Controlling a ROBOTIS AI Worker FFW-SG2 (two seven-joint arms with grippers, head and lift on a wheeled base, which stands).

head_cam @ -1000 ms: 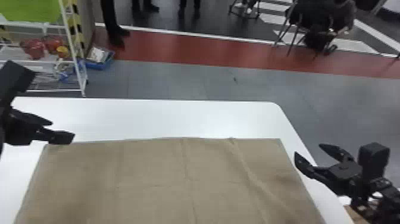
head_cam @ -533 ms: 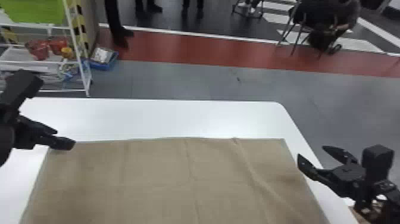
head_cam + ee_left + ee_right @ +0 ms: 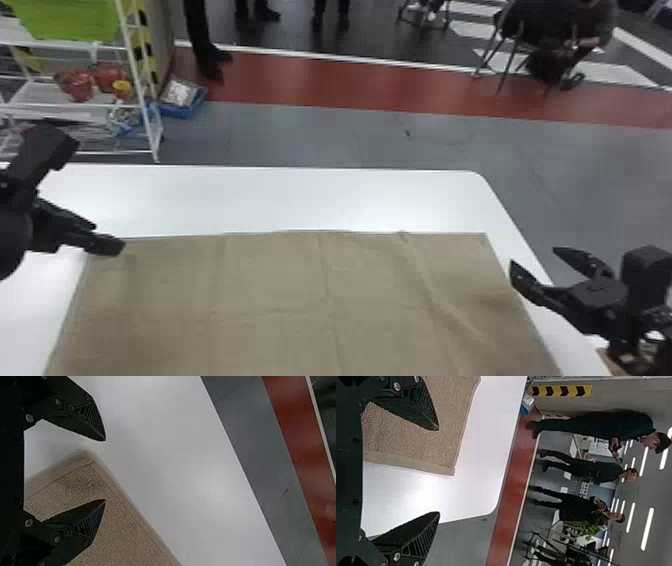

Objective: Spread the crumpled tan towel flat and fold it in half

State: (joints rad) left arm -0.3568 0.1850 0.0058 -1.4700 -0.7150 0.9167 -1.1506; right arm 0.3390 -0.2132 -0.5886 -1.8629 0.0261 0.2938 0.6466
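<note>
The tan towel (image 3: pixel 270 300) lies spread on the white table, with faint creases and one raised wrinkle toward its right side. My left gripper (image 3: pixel 107 240) is at the towel's far left corner; in the left wrist view the same gripper (image 3: pixel 105 470) stands open, the corner of the towel (image 3: pixel 115 522) between and below its fingers. Off the towel's right edge is my right gripper (image 3: pixel 532 262), open and holding nothing. In the right wrist view, that gripper (image 3: pixel 439 471) has its fingers apart over a corner of the towel (image 3: pixel 435 451) and the table edge.
The white table (image 3: pixel 280 200) shows as a bare strip beyond the towel and narrower ones at its sides. Past the table at the left stands a white wire shelf (image 3: pixel 75 105), with a blue bin (image 3: pixel 182 107) on the floor beside it.
The head view has shifted slightly, moving the whole scene a little to the right. My left arm's upper part has swung rightward while its fingertips stay near the towel corner; the towel looks unchanged.
</note>
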